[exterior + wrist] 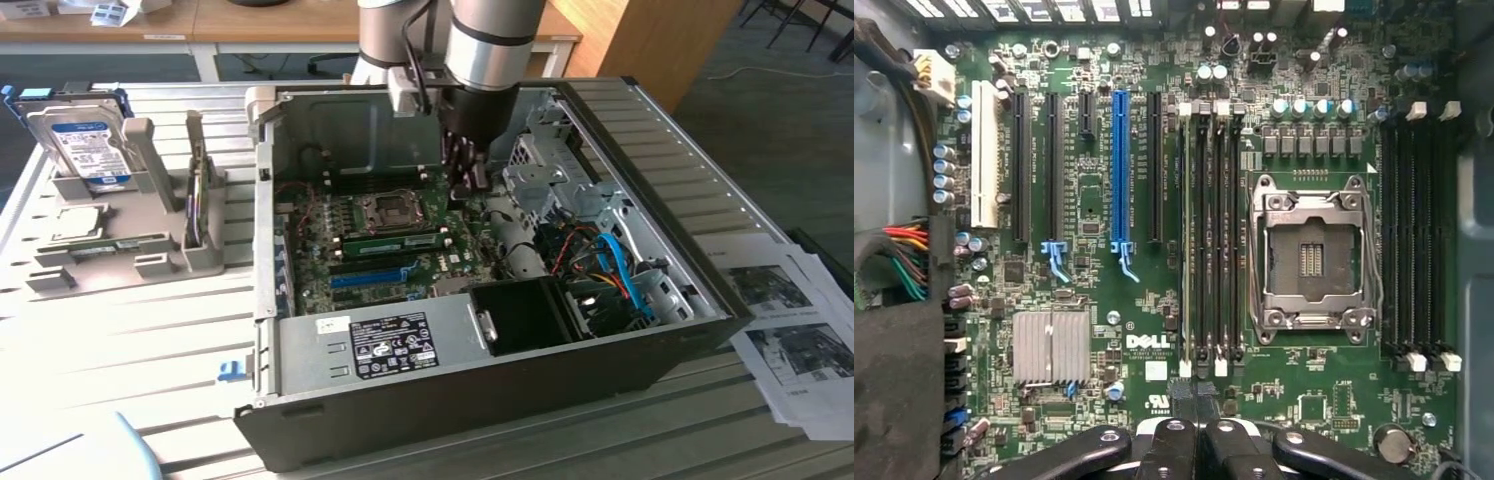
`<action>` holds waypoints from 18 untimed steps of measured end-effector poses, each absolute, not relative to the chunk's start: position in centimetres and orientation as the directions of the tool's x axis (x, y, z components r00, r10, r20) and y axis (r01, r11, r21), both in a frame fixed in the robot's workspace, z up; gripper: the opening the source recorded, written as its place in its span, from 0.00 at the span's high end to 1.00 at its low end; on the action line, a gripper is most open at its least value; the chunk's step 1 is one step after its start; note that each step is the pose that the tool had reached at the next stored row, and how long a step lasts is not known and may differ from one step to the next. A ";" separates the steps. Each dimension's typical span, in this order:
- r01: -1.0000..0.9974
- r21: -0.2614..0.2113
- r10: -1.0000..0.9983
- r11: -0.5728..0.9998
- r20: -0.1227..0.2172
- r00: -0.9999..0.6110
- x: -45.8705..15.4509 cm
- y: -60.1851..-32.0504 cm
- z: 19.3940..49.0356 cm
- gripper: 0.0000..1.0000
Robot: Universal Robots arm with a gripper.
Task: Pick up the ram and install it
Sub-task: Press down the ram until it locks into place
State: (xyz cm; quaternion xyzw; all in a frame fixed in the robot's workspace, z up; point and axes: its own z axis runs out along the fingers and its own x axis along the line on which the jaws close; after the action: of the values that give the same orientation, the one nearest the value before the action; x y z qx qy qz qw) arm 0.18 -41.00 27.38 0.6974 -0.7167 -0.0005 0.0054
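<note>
**RAM looking seated, gripper parked just off the slot bank**

Arm is reaching down into the open PC case [667, 330], with the gripper [465, 185] hanging low over the motherboard [441, 265]. In the wrist view the gripper [1199, 438] is showing its fingers [1172, 440] pressed together. I'm not seeing anything pinched between them.

The ram [398, 243] is sitting in the board as a green stick standing on edge, in the slot bank between the CPU socket [390, 208] and the blue slot [367, 276]. From the wrist view I'm reading it as the pale strip [1183, 250] in the slot of that bank farthest from the CPU socket [1312, 250]. It's edge-on there, so I'm not treating that call as firm.

Progress: I'm judging the pick and the insertion as done, since the stick is in a slot and the hand is carrying nothing. I can't tell whether the end latches are closed or whether it's pressed fully home.

Relative to the hand: the ram is lying near the gripper but not touching it. In the exterior view the fingertips are sitting off to the right of the stick and farther back, past the socket.
</note>
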 end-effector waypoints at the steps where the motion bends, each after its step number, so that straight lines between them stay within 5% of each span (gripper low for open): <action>1: -1.000 0.008 -1.000 0.027 0.007 -0.027 0.2 -41.0 27.2 0.91; 18: -1.000 0.008 -1.000 0.027 0.007 -0.027 0.2 -41.0 24.9 0.91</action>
State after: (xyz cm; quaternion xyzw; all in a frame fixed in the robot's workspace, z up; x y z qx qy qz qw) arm 0.18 -41.00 24.93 0.6974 -0.7167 -0.0005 0.0055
